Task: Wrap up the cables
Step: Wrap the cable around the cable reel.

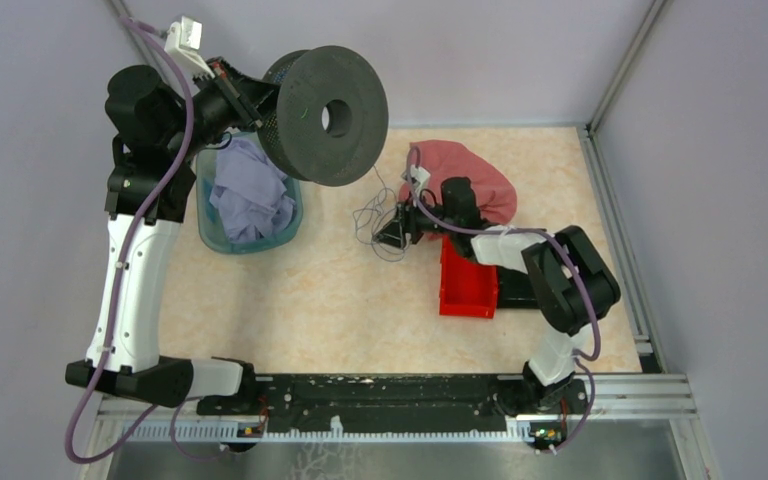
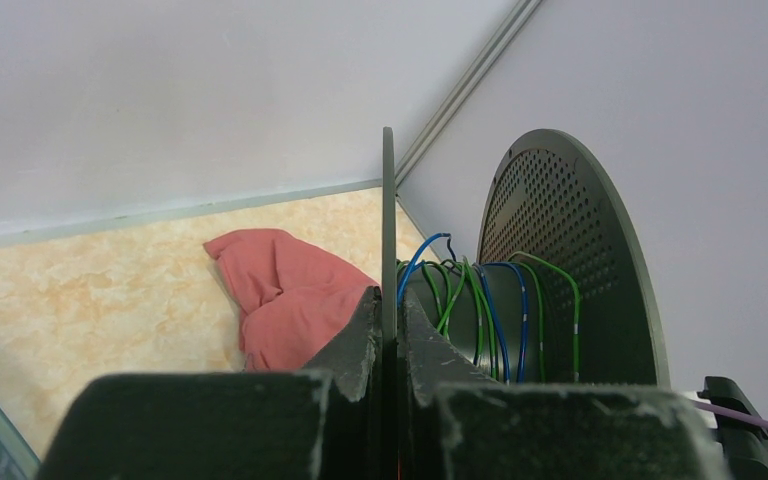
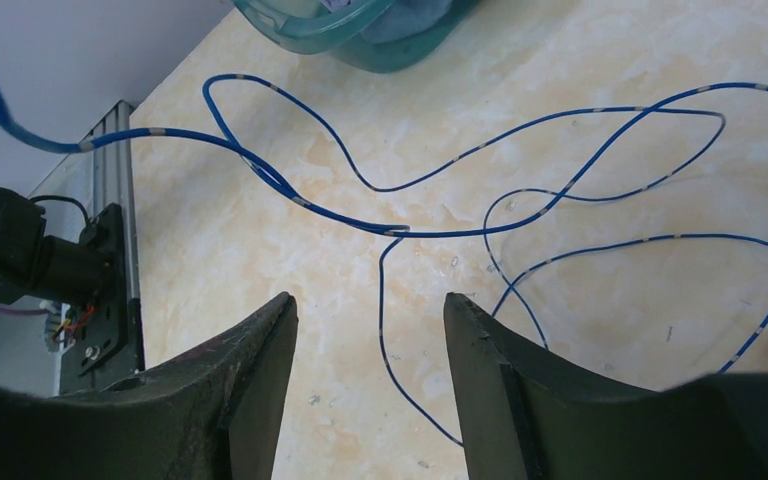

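Observation:
The cables [image 1: 372, 215] are thin loose loops on the table, dark grey from above. In the right wrist view they show as blue wire [image 3: 410, 230] with pale bands. My right gripper [image 1: 392, 232] hovers low over the loops, open and empty [image 3: 370, 305], with one strand running between its fingers. My left gripper [image 1: 250, 105] is raised at the back left, shut on the thin near flange [image 2: 388, 200] of a big black spool [image 1: 325, 115]. Blue and green wire [image 2: 480, 300] is wound on the spool's core. A strand hangs from the spool to the loops.
A teal basket [image 1: 250, 200] with purple cloth stands under the spool, and shows in the right wrist view [image 3: 360, 25]. A pink cloth [image 1: 470, 180] lies behind my right gripper. A red bin [image 1: 468, 280] sits under the right arm. Metal rails edge the table [image 3: 110, 200].

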### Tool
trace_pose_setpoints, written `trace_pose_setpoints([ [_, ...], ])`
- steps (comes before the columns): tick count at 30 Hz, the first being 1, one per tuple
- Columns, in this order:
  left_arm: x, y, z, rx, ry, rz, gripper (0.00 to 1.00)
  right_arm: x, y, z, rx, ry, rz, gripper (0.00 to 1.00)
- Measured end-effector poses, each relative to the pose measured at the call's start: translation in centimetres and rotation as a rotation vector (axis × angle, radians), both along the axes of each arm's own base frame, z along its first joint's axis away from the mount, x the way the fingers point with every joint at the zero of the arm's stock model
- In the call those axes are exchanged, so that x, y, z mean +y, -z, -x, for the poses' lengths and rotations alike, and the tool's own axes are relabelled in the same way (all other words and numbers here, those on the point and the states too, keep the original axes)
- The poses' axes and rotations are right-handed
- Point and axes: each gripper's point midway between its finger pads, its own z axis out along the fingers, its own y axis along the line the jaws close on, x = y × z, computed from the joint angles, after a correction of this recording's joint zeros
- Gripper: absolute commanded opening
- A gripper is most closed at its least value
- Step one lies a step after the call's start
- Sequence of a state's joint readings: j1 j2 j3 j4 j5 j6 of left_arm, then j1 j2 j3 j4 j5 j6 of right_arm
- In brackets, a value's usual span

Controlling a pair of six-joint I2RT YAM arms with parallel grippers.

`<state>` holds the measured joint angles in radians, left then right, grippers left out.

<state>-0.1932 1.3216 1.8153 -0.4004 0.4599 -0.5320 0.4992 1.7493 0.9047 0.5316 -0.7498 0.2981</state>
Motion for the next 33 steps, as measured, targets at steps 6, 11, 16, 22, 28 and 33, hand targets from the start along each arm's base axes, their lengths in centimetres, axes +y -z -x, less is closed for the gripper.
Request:
trace_pose_setpoints([
  [6,0.0,0.2,-0.1,0.012,-0.002,0.008,0.0,-1.4,-2.7,-0.2,-0.051,0.001,-0.016,0.65],
  [11,0.0,0.8,-0.4,0.031,-0.005,0.012,0.0,-1.4,-7.7,-1.2,-0.149,-0.011,-0.066,0.69],
  [16,0.0,1.5,-0.7,0.045,-0.005,0.012,0.0,-1.0,-10.1,-1.6,-0.175,-0.024,-0.092,0.62],
  [22,0.0,1.7,-0.8,0.049,-0.005,0.016,0.0,-0.4,-10.1,-2.3,-0.135,-0.031,-0.105,0.37],
  [28,0.1,1.7,-0.9,0.055,-0.012,0.02,0.0,-0.2,-8.6,-2.4,-0.077,-0.026,-0.1,0.1],
  [33,0.9,2.1,-1.8,0.064,-0.078,0.018,0.0,-0.1,-7.4,-2.1,-0.069,-0.02,-0.062,0.02],
])
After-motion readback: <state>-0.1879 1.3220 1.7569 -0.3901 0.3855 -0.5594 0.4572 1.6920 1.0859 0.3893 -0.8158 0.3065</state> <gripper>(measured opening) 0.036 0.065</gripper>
